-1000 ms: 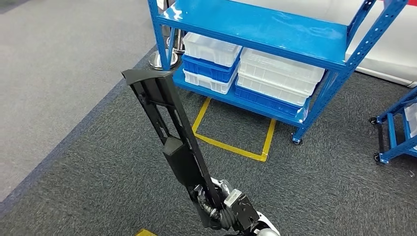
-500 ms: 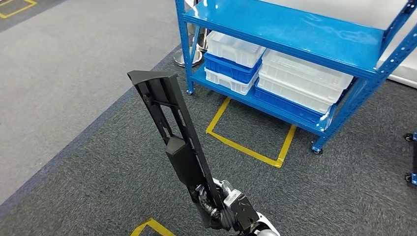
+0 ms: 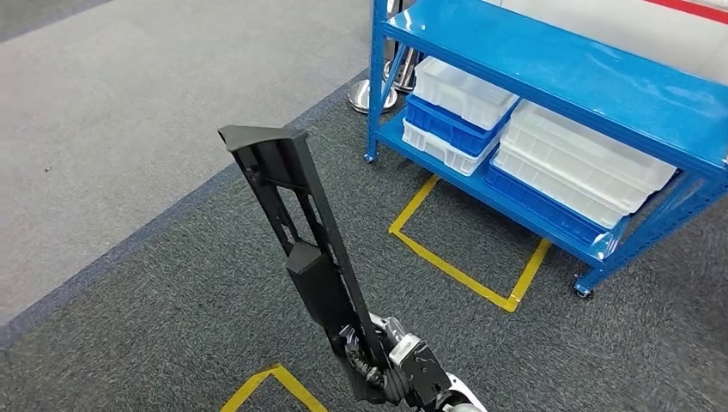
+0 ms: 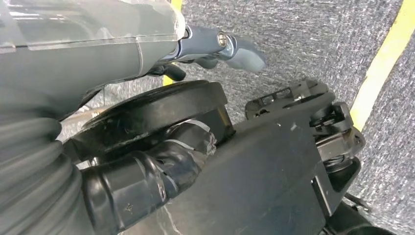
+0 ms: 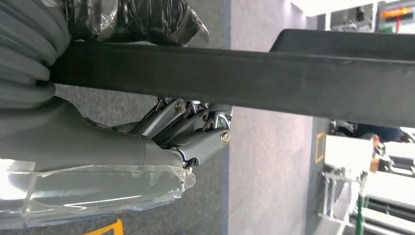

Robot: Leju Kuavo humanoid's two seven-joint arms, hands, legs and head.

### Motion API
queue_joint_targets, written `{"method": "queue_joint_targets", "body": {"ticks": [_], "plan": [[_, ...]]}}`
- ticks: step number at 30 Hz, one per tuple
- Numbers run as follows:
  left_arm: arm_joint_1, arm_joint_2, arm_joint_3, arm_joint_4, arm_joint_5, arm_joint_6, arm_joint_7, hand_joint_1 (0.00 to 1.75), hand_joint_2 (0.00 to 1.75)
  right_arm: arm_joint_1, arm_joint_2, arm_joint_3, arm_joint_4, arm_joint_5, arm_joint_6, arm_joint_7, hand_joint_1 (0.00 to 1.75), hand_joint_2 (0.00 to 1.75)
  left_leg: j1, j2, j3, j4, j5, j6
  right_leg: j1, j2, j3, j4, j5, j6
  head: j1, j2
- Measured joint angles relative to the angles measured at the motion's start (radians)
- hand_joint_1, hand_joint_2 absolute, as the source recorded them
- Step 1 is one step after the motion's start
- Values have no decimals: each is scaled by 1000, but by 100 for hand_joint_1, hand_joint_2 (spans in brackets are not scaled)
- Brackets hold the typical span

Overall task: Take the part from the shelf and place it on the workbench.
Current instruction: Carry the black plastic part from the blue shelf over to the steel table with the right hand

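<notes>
Part (image 3: 305, 245) upright, top tilted left

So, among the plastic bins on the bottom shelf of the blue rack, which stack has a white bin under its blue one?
The left stack: white bin, blue bin, white bin again. The right stack has its blue bin lowest.
</notes>
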Motion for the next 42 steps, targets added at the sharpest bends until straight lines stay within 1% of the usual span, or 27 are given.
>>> {"method": "queue_joint_targets", "body": {"ticks": [1,2,3,4,6,7,8,10,11,12,14,16,17,18,19,21,22,23,25,26,28,30,35,37,39,41,42], "plan": [[0,-1,0,0,0,0,0,0,175,3,-1,0,0,1,0,0,175,175,0,-10,-3,2,1,1,-1,4,-23,50,-16,1,0,0],[1,-1,0,0,0,0,0,0,175,6,-1,0,0,2,0,1,175,175,0,-22,-5,5,1,1,-1,5,-30,68,-12,2,0,0],[1,-1,0,0,1,0,1,0,175,8,-1,0,0,2,1,1,175,175,0,-35,-6,8,1,0,-3,7,-20,49,11,2,0,0],[0,-1,0,0,1,0,2,0,175,8,-1,0,0,3,2,1,175,175,1,-47,-6,12,0,-2,-5,14,7,-5,47,2,0,0],[-2,-1,0,0,3,-2,6,0,175,9,-1,0,0,4,5,1,175,175,2,-69,-11,22,-3,-10,-10,57,65,-128,97,-1,0,0],[-3,-1,0,0,4,-4,9,0,175,11,-1,0,-1,6,7,1,175,175,3,-78,-17,25,-3,-17,-11,77,81,-165,106,-3,0,0],[-4,-1,0,0,4,-4,11,0,175,16,-2,0,-2,7,10,0,175,175,4,-88,-22,26,-1,-24,-9,90,86,-181,104,-6,0,0],[-5,-1,0,0,4,-3,16,0,175,31,-2,2,-7,11,15,-4,175,175,7,-106,-30,23,4,-38,-8,76,87,-188,106,-13,0,0],[-4,-2,0,0,4,-1,19,0,175,40,-3,3,-11,12,17,-9,175,175,6,-98,-33,28,0,-43,-9,65,91,-194,108,-19,-1,0],[-5,-2,0,0,3,1,23,0,175,50,-4,5,-17,13,16,-15,175,175,5,-81,-41,46,-11,-48,-12,51,95,-200,110,-26,-2,0],[-9,-3,0,0,1,7,28,0,175,71,-6,9,-28,15,10,-28,175,175,3,-32,-80,138,-63,-54,-11,21,100,-206,110,-38,-5,0],[-14,-2,0,0,-1,12,30,0,175,90,-11,12,-35,14,1,-36,175,175,2,-14,-128,254,-113,-60,-8,-10,101,-206,107,-43,-7,0],[-16,-2,0,0,-2,12,31,0,175,98,-14,13,-37,14,-2,-37,175,175,3,-11,-136,280,-117,-61,-8,-24,101,-206,106,-43,-7,0],[-16,-2,0,0,-4,13,32,0,175,104,-17,14,-39,13,-5,-38,175,175,3,-7,-126,270,-102,-62,-8,-36,102,-205,105,-42,-7,0],[-14,-2,0,0,-5,13,35,0,175,108,-19,16,-43,12,-7,-39,175,175,3,0,-99,223,-72,-61,-8,-45,103,-204,103,-41,-7,0],[-7,-3,0,0,-7,13,40,0,175,114,-23,19,-53,9,-14,-41,175,175,-1,39,-33,93,-20,-57,-5,-61,107,-203,100,-35,-7,0],[-3,-3,0,0,-8,13,43,0,175,115,-24,21,-58,7,-17,-42,175,175,-5,57,-10,47,-10,-52,-2,-68,107,-202,99,-30,-7,0],[-2,-3,0,0,-8,14,44,0,175,117,-26,22,-62,5,-19,-43,175,175,-8,68,-2,25,-11,-46,2,-75,107,-202,99,-26,-7,0],[-1,-4,0,0,-9,14,44,0,175,120,-30,27,-69,2,-23,-43,175,175,-10,57,-4,17,-12,-34,7,-93,108,-204,100,-19,-6,0],[0,-5,0,0,-9,14,44,0,175,121,-33,30,-73,2,-26,-43,175,175,-8,47,-4,14,-9,-29,6,-93,109,-201,97,-14,-6,0],[0,-7,-1,0,-10,14,45,0,175,124,-37,34,-82,-1,-34,-44,175,175,-4,30,-1,7,-3,-15,1,-58,96,-164,66,-5,-5,0],[0,-8,-1,0,-11,14,45,0,175,126,-39,35,-87,-3,-38,-45,175,175,-2,22,-1,4,-1,-8,-2,-20,73,-116,34,-2,-4,0],[0,-8,-1,0,-11,14,46,0,175,127,-41,35,-89,-4,-39,-45,175,175,-2,19,-2,4,0,-6,-2,-13,63,-95,23,-2,-4,0],[-1,-9,-1,0,-12,14,46,0,175,139,-50,37,-92,-7,-46,-45,175,175,-5,-4,-3,6,1,-4,-1,-3,10,5,-1,-3,-4,0],[-3,-14,-1,0,-15,14,46,0,175,154,-63,42,-103,-9,-53,-46,175,175,-8,-51,-6,10,2,-6,4,30,15,-33,50,-17,-5,0],[-5,-19,-2,0,-15,14,46,0,175,160,-71,46,-117,-10,-54,-47,175,175,-7,-91,-12,11,4,-19,8,58,79,-184,121,-33,-4,0],[-6,-21,-2,0,-16,14,46,0,175,162,-74,48,-122,-10,-54,-47,175,175,-7,-100,-15,12,3,-26,4,59,91,-209,123,-36,-4,0]]}}
